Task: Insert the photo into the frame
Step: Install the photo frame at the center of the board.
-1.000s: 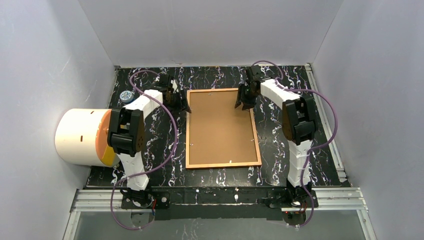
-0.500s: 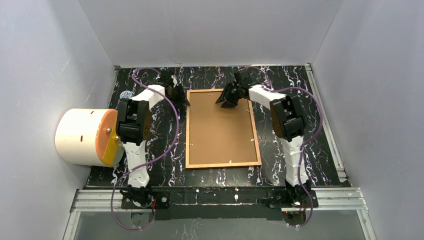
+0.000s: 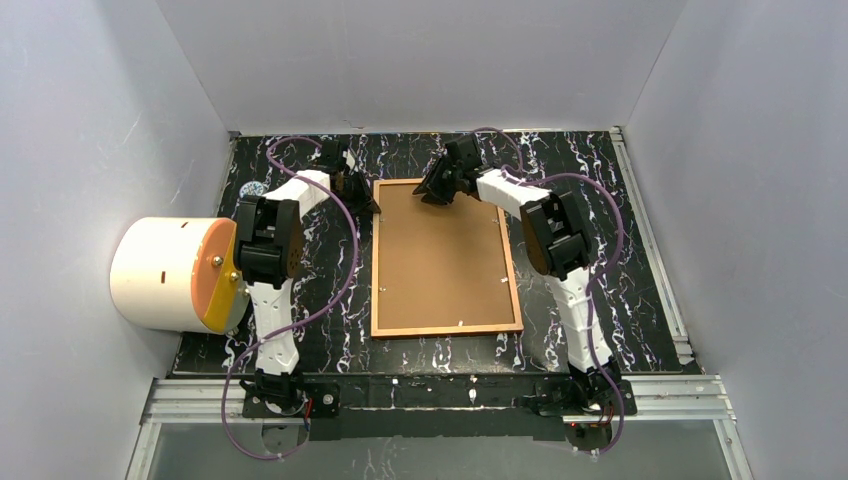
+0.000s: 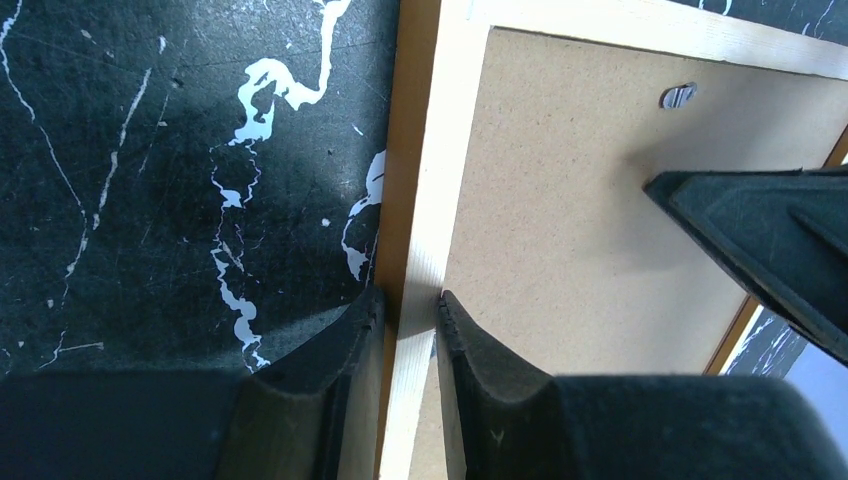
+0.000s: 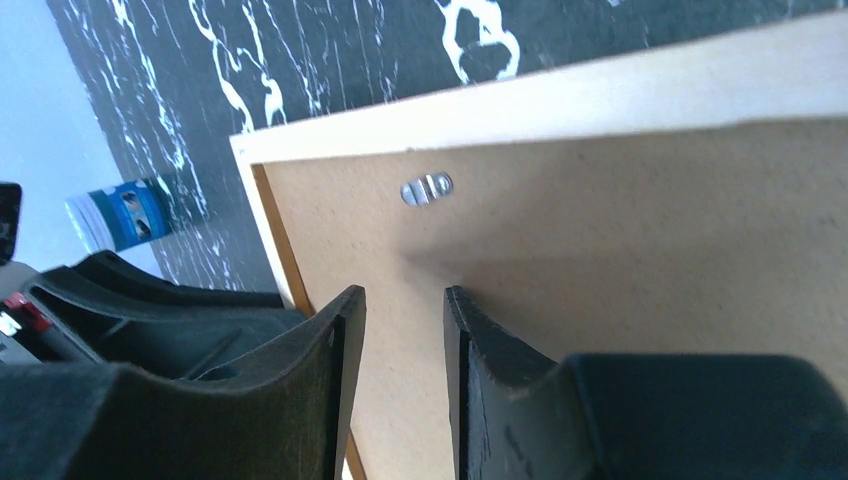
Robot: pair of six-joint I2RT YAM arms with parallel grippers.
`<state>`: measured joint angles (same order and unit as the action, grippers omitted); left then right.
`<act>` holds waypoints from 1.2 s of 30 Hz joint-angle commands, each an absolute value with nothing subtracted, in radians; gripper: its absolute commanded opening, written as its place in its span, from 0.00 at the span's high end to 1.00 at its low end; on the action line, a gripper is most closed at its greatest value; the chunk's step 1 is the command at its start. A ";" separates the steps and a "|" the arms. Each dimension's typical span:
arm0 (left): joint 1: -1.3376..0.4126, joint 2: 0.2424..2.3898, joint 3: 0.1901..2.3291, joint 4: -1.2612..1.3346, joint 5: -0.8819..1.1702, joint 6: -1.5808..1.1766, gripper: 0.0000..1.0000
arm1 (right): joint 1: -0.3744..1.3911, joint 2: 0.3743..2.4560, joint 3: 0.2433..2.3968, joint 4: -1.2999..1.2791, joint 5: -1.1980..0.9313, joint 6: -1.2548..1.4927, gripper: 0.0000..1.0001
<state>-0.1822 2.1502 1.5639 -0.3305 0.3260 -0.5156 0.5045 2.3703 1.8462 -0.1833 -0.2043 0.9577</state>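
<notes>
The frame [image 3: 445, 329] lies face down in the middle of the desk [image 3: 640, 330], its long sides running from the near edge to the far edge. A brown backing board [image 3: 440, 260] sits inside its rails. The photo shows in no view; it may lie under the board, but that cannot be told.

The left gripper [image 4: 405, 305] straddles the frame's left rail toward the far left corner, fingers pressed against both sides of the wood, probably to keep the frame from sliding. The right gripper [image 5: 405, 300] hangs over the board by the far edge, just beside one of the small metal clips that hold the board in. Its fingers are slightly apart and hold nothing, likely poised to press or lift that end.

A small blue-and-white container [image 5: 115, 215] stands near the far left corner. A white drum [image 3: 165, 272] with an orange end lies at the left edge.
</notes>
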 commanded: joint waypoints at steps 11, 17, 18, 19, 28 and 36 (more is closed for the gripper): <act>-0.187 2.154 1.510 -0.379 0.362 -0.499 0.85 | 0.502 2.489 1.915 -0.158 -0.085 0.959 0.56; -0.187 2.149 1.502 -0.382 0.358 -0.495 0.85 | 0.504 2.503 1.951 -0.186 -0.077 0.944 0.57; -0.187 2.148 1.502 -0.382 0.360 -0.495 0.85 | 0.504 2.504 1.954 -0.188 -0.073 0.943 0.57; -0.187 2.148 1.501 -0.382 0.361 -0.495 0.85 | 0.503 2.509 1.959 -0.191 -0.070 0.942 0.57; -0.187 2.142 1.492 -0.384 0.363 -0.492 0.85 | 0.503 2.546 2.004 -0.197 -0.032 0.940 0.57; -0.187 2.135 1.489 -0.384 0.361 -0.491 0.85 | 0.503 2.532 1.986 -0.176 -0.013 0.979 0.57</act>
